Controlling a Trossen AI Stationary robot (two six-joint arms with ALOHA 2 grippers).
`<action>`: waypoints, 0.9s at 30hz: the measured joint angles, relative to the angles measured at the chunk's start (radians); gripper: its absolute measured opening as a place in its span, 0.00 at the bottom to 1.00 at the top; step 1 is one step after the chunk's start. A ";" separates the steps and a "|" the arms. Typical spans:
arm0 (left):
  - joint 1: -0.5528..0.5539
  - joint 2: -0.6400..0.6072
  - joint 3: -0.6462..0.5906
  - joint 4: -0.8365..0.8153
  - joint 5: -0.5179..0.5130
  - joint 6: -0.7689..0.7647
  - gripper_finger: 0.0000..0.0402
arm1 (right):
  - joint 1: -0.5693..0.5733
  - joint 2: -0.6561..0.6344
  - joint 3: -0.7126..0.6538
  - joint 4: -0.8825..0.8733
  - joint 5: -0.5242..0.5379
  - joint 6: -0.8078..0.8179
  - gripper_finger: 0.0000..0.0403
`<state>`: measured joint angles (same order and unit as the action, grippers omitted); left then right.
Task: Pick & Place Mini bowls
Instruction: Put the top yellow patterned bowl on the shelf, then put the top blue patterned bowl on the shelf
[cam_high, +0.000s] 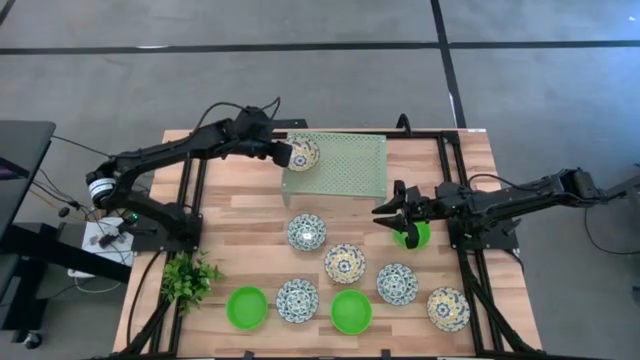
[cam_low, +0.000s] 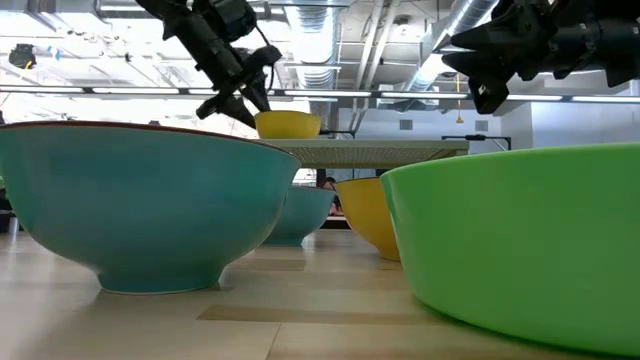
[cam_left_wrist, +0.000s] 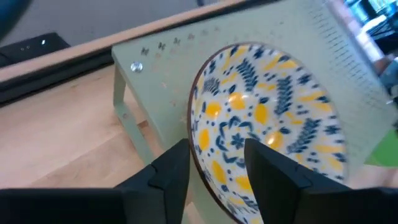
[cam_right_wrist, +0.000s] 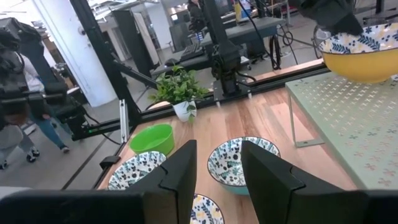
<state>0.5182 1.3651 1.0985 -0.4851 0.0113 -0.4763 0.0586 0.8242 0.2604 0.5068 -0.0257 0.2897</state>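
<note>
Left tool (cam_high: 288, 153): fingers parted around the rim of a white, blue-and-yellow floral mini bowl (cam_high: 303, 154), which is resting on the pale green perforated rack (cam_high: 350, 165) at the table's (cam_high: 240, 215) far edge.
Right tool (cam_high: 385, 213): waiting, fingers parted and empty, over a bright green mini bowl (cam_high: 413, 236) near the right edge.
Other bowls: sitting on the table's near half.
Step in hand: releasing the bowl on the rack.
Doing it well: I would be keeping the foot resting flat, clear of the rack's edge, while releasing.
</note>
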 joint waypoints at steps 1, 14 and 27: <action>0.000 -0.018 0.000 0.002 0.000 0.000 0.39 | 0.000 0.000 0.000 -0.002 0.000 0.000 0.30; -0.116 -0.314 0.000 0.009 0.000 0.068 0.38 | 0.000 0.000 0.000 -0.015 0.000 0.000 0.30; -0.508 -0.385 -0.067 0.014 0.001 0.283 0.34 | 0.001 0.000 0.000 -0.037 0.000 0.039 0.30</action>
<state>0.0100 0.9798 1.0316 -0.4706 0.0127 -0.1930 0.0596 0.8246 0.2604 0.4703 -0.0257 0.3291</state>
